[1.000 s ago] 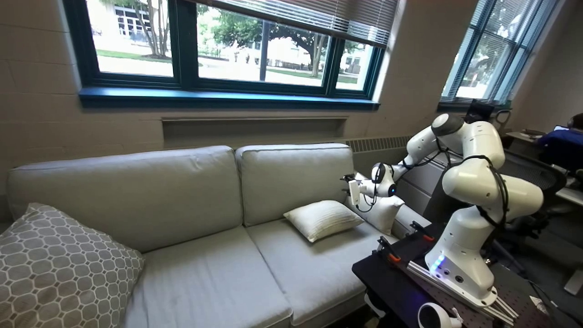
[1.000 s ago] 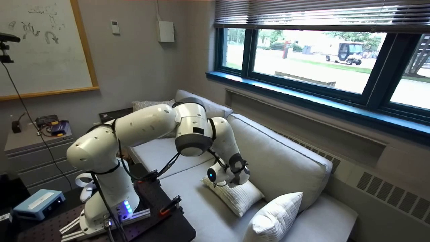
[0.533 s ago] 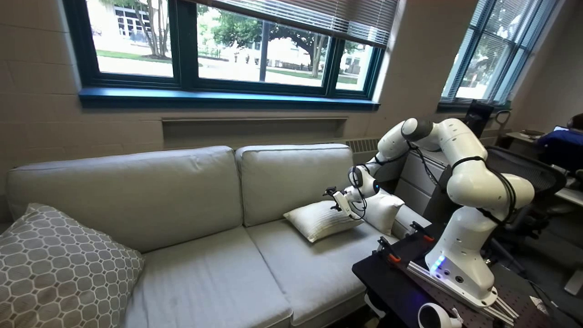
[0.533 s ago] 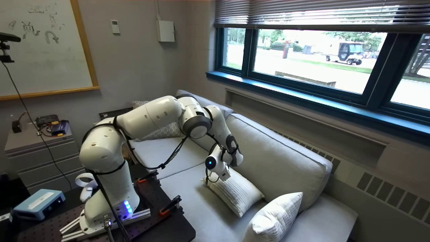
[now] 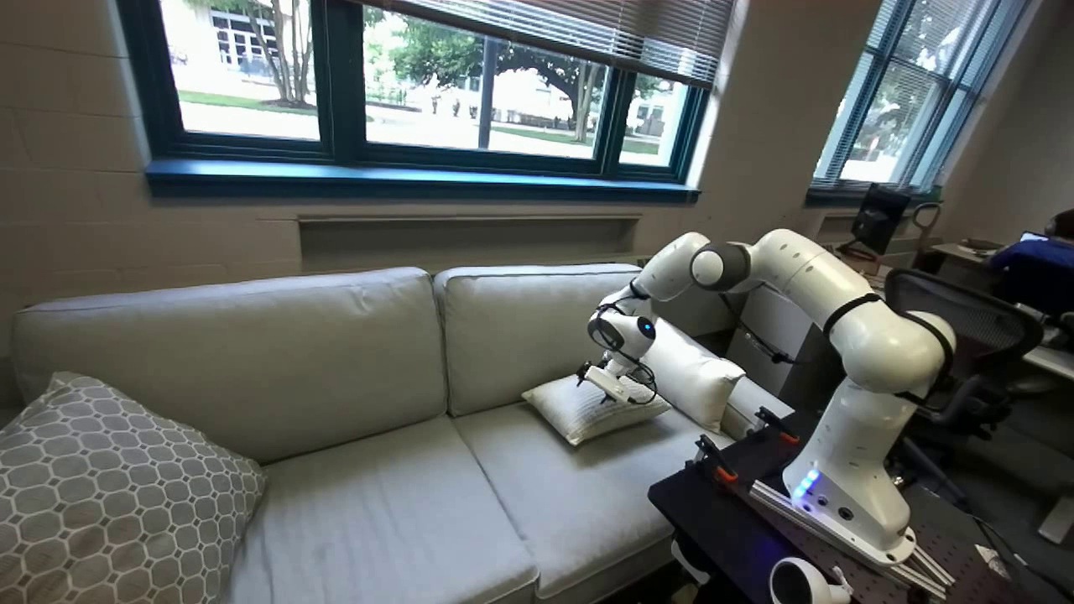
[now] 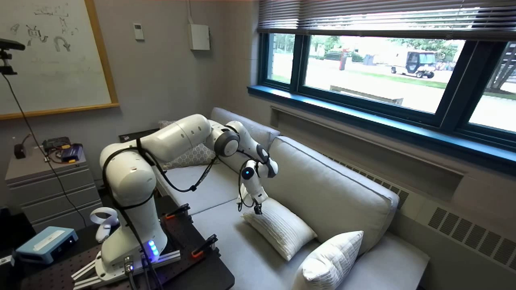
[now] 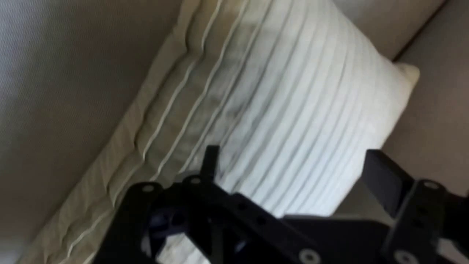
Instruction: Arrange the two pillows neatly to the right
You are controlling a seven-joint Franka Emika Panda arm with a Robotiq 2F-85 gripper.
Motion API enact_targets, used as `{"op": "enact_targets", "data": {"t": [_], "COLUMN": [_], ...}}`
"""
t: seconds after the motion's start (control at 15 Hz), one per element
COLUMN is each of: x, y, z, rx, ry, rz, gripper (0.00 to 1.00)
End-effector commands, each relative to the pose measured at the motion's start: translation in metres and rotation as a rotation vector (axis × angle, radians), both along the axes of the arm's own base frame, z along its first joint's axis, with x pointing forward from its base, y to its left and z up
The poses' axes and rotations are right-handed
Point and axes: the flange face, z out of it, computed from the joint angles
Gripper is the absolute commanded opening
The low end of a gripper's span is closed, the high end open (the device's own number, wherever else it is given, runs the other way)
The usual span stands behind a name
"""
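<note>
Along the block wall point(image 5: 67, 226), a pale two-seat sofa point(image 5: 235, 369) is standing, with a white Panda arm point(image 5: 818, 277) arching over the seat point(image 5: 554, 495). A grey lattice-patterned cushion point(image 5: 126, 495) is filling one end. By the opposite end, a pleated cream throw pillow point(image 5: 695, 382) is leaning on the armrest point(image 6: 397, 257); beside it, a second cream throw pillow point(image 6: 282, 231) is lying near the seat's back edge. Over this one, the end effector point(image 7: 295, 170) is hanging with its jaws apart, contact unclear.

Two cream ribbed pillows point(image 6: 285, 231) point(image 6: 332, 259), white-latticed grey cushion point(image 5: 126, 499), pale grey sofa point(image 5: 361, 512), black gripper point(image 7: 292, 157)
</note>
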Motion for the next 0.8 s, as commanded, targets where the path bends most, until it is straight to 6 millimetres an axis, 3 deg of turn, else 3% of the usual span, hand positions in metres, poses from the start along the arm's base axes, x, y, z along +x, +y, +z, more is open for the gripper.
{"op": "enact_targets", "data": {"t": [0.0, 0.07, 0.27, 0.33, 0.47, 0.73], "x": [-0.007, -0.034, -0.059, -0.052, -0.059, -0.034], "y": [0.018, 0.018, 0.004, 0.001, -0.004, -0.006], "z": [-0.037, -0.056, -0.088, -0.081, -0.086, -0.066], "rx": [-0.013, -0.015, 0.010, 0.024, 0.056, 0.111], "ry": [0.134, 0.159, 0.207, 0.220, 0.214, 0.161], "rz": [-0.019, -0.010, -0.025, -0.031, -0.037, -0.049], "gripper": [1.00, 1.00, 1.00, 1.00, 1.00, 1.00]}}
